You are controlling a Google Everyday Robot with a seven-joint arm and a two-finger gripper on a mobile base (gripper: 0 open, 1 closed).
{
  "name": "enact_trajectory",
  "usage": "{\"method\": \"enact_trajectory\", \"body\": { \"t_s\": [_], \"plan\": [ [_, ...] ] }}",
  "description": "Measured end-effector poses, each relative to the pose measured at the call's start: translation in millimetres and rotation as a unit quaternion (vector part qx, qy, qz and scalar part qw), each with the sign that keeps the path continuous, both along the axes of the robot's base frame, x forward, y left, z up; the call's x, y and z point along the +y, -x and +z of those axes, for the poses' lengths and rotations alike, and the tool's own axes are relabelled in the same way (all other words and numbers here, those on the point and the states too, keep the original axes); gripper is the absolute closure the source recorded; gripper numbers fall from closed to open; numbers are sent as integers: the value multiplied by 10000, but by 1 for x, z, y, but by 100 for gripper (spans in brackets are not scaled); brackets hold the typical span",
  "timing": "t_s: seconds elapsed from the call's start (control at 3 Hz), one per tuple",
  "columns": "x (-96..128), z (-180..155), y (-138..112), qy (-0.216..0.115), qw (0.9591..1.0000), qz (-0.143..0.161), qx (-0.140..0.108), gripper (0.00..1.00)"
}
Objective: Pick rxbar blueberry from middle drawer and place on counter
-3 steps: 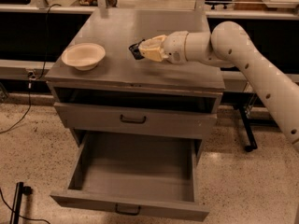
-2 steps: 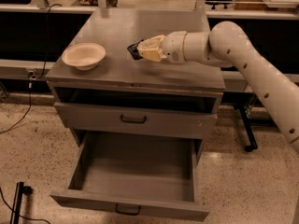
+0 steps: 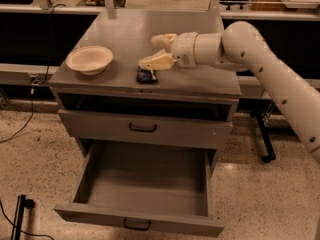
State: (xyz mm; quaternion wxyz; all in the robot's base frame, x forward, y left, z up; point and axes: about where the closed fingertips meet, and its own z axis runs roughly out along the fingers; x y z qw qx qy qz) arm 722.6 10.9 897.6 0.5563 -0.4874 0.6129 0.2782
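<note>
On the counter (image 3: 130,34), near its front edge, the rxbar blueberry (image 3: 146,75) lies flat, just under the gripper (image 3: 150,51) (contact unclear). Its jaws stand apart, gripping nothing. A pale bowl (image 3: 90,60) sits well to the left; below, the middle drawer (image 3: 145,184) stands pulled out.

Your gripper (image 3: 148,51) hangs over the counter (image 3: 200,81), on the white arm (image 3: 270,69) that reaches in from the right of the view. Its two pale fingers (image 3: 157,61) are spread apart. The rxbar blueberry (image 3: 146,75) lies flat on the counter near the front edge, just under the lower finger; you cannot tell whether they touch. A cream bowl (image 3: 90,59) stands on the counter, well to the left of the bar. Below, the middle drawer (image 3: 145,184) is pulled far out, showing you its grey floor. The upper drawer (image 3: 142,127) above it is closed.
</note>
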Motion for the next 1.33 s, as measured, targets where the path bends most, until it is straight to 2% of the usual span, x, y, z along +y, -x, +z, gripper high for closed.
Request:
{"method": "enact_trajectory", "body": {
  "t_s": [0.33, 0.67, 1.0, 1.33],
  "plan": [
    [0, 10, 8, 86, 9999, 28, -131, 0],
    [-13, 26, 20, 302, 9987, -151, -375, 0],
    [-37, 41, 32, 195, 9975, -163, -665, 0],
    [-35, 40, 32, 218, 9973, -148, -679, 0]
  ]
}}
